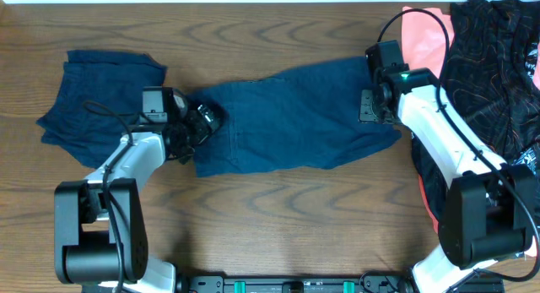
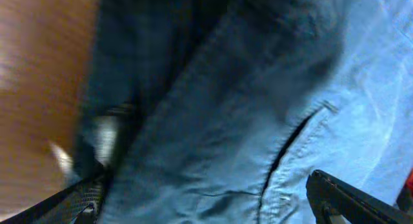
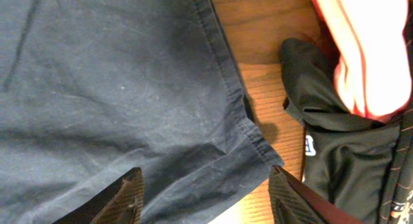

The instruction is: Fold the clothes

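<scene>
Shorts (image 1: 287, 116) spread, right gripper (image 3: 206, 198) above edge (fingers (image 3: 126, 198) apart)

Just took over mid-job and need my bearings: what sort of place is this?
Likely a robot workbench for laundry folding. A left arm and a right arm stand at the near edge of a wooden table, navy shorts lie spread between them, and a pile of pink and black clothes waits at right.

Left claw (image 1: 201, 122) spread wide, held low, right claw part open, held higher, both facing inward.
</scene>
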`<state>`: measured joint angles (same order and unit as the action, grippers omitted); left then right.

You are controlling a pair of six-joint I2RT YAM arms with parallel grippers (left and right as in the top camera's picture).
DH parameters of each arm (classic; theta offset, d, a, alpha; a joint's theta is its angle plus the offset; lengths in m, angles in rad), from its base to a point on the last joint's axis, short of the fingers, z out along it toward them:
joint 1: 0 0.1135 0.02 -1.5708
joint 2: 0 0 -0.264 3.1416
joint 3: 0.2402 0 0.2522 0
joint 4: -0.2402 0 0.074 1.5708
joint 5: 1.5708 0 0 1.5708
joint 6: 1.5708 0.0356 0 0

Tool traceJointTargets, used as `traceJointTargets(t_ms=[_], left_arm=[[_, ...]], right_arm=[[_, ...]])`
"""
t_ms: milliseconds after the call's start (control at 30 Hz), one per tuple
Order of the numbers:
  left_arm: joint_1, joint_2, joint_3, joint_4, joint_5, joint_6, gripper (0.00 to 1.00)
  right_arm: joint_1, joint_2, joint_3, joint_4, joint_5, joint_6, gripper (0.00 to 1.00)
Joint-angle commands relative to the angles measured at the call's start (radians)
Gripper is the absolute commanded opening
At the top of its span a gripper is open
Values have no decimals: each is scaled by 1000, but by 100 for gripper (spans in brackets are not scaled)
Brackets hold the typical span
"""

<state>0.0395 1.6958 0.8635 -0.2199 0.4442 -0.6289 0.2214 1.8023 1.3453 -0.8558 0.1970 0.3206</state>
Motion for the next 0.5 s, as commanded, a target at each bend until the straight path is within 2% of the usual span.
traceJointTargets(t_ms=[0, 167, 367, 400, 433, 467], left_arm=[[34, -31, -1, -14, -27, 53, 98], [47, -31, -2, -61, -89, 66, 98], [-10, 4, -3, -60, -95, 166, 100], [-21, 16, -3, -58, -96, 170, 98], [-34, 30, -3, -55, -95, 173, 92], [-50, 47, -3, -46, -95, 173, 80]], right_arm=[[-8, 4, 3, -2, -41, -32, 61], [-8, 5, 3, 0, -60, -38, 61], [-8, 5, 3, 2, -75, -37, 61], [-8, 5, 3, 3, -84, -38, 61], [-7, 4, 3, 3, -92, -37, 61], [-5, 5, 3, 3, -101, -38, 61]])
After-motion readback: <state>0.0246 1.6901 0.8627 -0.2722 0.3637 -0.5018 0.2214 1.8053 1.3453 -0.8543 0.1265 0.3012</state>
